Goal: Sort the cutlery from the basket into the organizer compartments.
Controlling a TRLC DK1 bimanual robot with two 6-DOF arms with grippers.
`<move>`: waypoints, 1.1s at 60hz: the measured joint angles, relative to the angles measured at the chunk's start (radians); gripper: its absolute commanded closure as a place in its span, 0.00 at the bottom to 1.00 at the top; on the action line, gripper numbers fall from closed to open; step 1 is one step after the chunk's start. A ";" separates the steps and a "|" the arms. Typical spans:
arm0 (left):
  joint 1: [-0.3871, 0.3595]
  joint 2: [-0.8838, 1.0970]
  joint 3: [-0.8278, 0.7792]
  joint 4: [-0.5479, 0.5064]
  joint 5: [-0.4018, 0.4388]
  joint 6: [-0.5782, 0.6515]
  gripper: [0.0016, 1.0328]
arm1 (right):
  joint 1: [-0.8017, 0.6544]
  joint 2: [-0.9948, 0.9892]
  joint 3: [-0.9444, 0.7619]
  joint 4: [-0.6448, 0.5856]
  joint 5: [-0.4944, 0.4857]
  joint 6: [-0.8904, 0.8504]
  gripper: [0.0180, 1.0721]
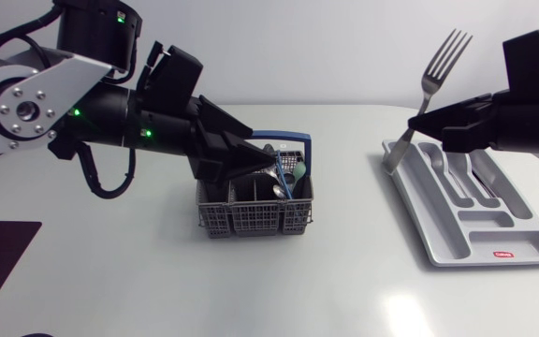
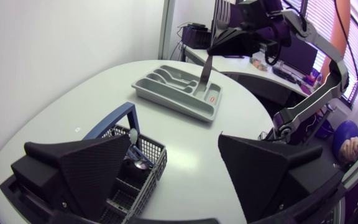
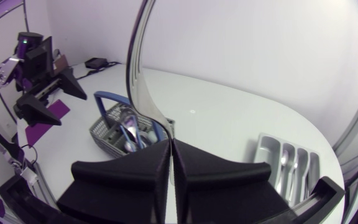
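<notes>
Cutlery is split between three places: a fork (image 1: 435,84) is up in the air in the right claw (image 1: 417,124), several spoons (image 1: 447,168) lie in the grey organizer (image 1: 531,245), and a few pieces stand in the wire basket (image 1: 251,213) in the middle of the counter (image 1: 110,281). The right claw is clamped on the fork high on its handle. The right wrist view shows both fingers pressed together around it. The tines point up and the handle end angles down toward the organizer's far corner; I cannot tell whether the tip touches the tray rim. Gripping high on the handle keeps the tines clear and lets the handle lead into a long slot. I judge this to be the placing step. The fork would need tipping flat and lining up with a long compartment beside the spoons, so it does not land across a divider. The left claw (image 1: 262,154) hangs spread wide over the basket, with nothing between its fingers, just beside the raised blue handle (image 1: 286,140). That stance looks like readiness for the next pick; the handle and narrow cells leave little room, so a clean descent will matter
</notes>
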 measured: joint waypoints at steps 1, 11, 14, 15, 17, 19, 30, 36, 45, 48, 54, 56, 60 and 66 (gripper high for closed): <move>-0.005 0.000 0.000 -0.001 -0.011 0.003 0.04 | -0.008 0.000 0.000 -0.005 0.013 -0.007 0.94; -0.059 0.000 0.000 -0.023 -0.114 0.040 0.04 | -0.118 0.037 0.013 -0.028 0.107 -0.051 0.94; -0.069 0.000 0.000 -0.026 -0.133 0.046 0.04 | -0.152 0.063 0.020 -0.030 0.134 -0.060 0.94; -0.071 0.000 0.000 -0.027 -0.133 0.046 0.04 | -0.163 0.073 0.024 -0.032 0.146 -0.064 0.94; -0.072 0.000 0.000 -0.027 -0.137 0.047 0.04 | -0.184 0.093 0.029 -0.034 0.171 -0.074 0.94; -0.072 0.000 0.000 -0.031 -0.141 0.047 0.04 | -0.201 0.111 0.032 -0.035 0.187 -0.081 0.94; -0.074 0.000 0.000 -0.053 -0.159 0.055 0.04 | -0.269 0.216 0.047 -0.034 0.282 -0.108 0.94; -0.081 0.000 0.000 -0.058 -0.180 0.065 0.04 | -0.284 0.275 0.056 -0.016 0.357 -0.112 0.94; -0.100 0.000 0.000 -0.061 -0.200 0.069 0.04 | -0.332 0.428 0.133 -0.010 0.414 -0.111 0.94; -0.105 0.000 0.000 -0.063 -0.204 0.069 0.04 | -0.350 0.481 0.160 -0.008 0.426 -0.111 0.94; -0.107 0.000 0.000 -0.064 -0.208 0.069 0.04 | -0.377 0.592 0.229 -0.004 0.472 -0.107 0.94; -0.107 0.000 0.000 -0.065 -0.208 0.069 0.04 | -0.383 0.628 0.255 -0.002 0.483 -0.106 0.94; -0.109 0.000 0.000 -0.065 -0.210 0.069 0.04 | -0.393 0.687 0.296 0.002 0.496 -0.102 0.94; -0.121 0.000 0.000 -0.065 -0.211 0.069 0.04 | -0.409 0.787 0.359 0.015 0.526 -0.095 0.94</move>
